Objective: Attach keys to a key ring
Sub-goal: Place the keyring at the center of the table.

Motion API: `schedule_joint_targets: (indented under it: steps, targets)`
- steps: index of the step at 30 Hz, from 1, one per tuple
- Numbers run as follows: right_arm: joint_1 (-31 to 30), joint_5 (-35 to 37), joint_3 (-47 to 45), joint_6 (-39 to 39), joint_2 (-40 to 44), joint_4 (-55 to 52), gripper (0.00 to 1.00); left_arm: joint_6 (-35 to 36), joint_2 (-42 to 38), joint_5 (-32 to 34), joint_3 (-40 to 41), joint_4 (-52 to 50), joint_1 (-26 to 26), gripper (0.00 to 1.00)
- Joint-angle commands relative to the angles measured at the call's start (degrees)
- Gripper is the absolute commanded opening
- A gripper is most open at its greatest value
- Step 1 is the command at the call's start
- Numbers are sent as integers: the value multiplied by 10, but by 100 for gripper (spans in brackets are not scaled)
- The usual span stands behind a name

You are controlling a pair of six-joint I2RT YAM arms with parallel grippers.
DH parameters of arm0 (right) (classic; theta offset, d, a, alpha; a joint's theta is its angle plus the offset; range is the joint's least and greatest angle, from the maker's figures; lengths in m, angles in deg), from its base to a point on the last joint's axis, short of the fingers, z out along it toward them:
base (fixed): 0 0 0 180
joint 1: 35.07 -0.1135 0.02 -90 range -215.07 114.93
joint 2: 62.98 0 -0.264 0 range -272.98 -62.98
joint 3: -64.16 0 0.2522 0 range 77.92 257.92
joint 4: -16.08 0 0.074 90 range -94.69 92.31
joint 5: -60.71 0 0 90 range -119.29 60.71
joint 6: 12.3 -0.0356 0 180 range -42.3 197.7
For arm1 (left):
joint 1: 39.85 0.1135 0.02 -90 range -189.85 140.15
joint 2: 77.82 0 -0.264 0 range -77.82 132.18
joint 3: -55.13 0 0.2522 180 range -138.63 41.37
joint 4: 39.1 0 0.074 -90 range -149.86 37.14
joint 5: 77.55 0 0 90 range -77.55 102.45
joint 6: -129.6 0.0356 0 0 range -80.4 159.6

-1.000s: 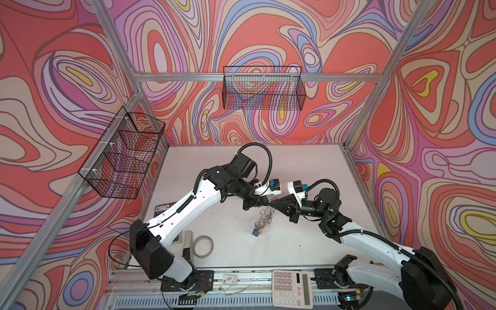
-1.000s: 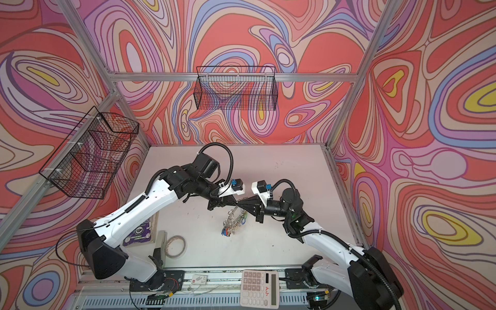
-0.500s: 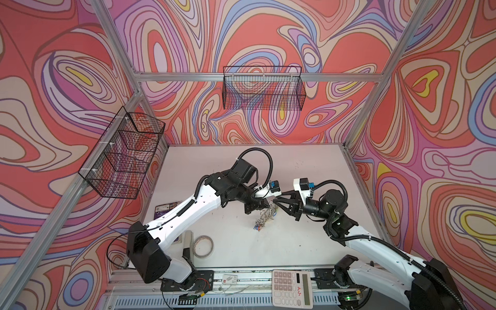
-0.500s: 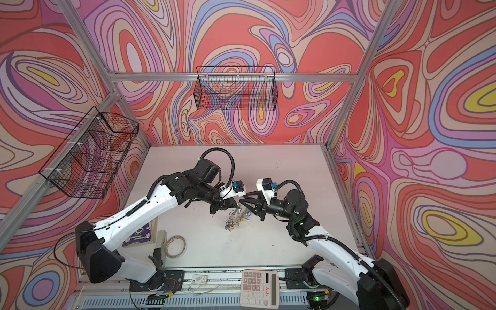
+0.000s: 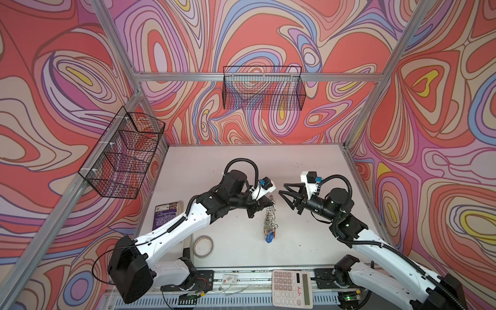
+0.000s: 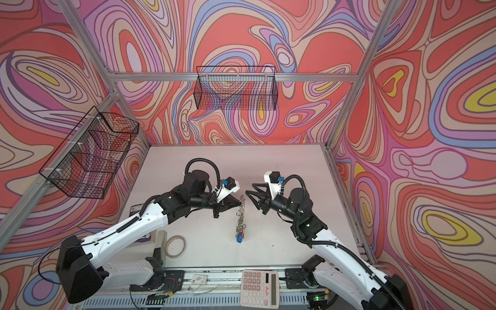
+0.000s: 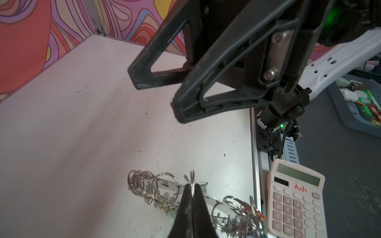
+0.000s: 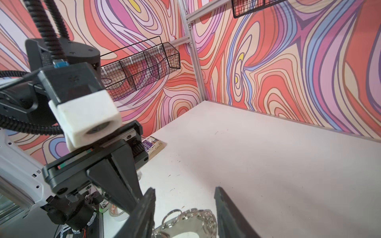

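Note:
The key ring [image 5: 269, 214] [image 6: 241, 213] hangs edge-on above the table in both top views, its rim fringed with small split rings. My left gripper [image 5: 271, 205] [image 6: 239, 204] [image 7: 192, 185] is shut on the ring's flat rim [image 7: 167, 185]. Keys [image 5: 270, 237] [image 6: 239, 238] with a blue tag dangle at its lower end. My right gripper [image 5: 281, 188] [image 6: 249, 188] [image 8: 184, 189] stands open just right of the ring, touching nothing. The ring's top [image 8: 185, 224] shows below its fingers.
A beige tape roll [image 5: 204, 245] and a purple booklet [image 5: 166, 213] lie at the table's left front. A calculator [image 5: 292, 287] rests on the front rail. Wire baskets hang on the back wall [image 5: 263, 91] and left wall [image 5: 123, 153]. A grey bin [image 7: 360, 107] of tags sits off the table.
My right gripper has opened, let go and drawn back up and to the right. The key ring now hangs from the left gripper alone.

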Motion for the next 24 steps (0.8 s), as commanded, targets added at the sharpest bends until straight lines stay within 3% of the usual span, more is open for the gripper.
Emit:
schedule_joint_targets:
  steps: [1,10,15,24]
  targets:
    - [1,-4,6,-10,4,-18,48,-85,-28,-12,26,180,-3,0]
    - [2,-7,13,-17,-14,-29,45,-152,-38,26,116,377,-5,0]
    - [8,6,8,-25,-25,-28,47,-154,-32,42,124,389,-5,0]
    - [9,-41,-11,-26,-38,-15,53,-146,-26,50,109,340,-5,0]
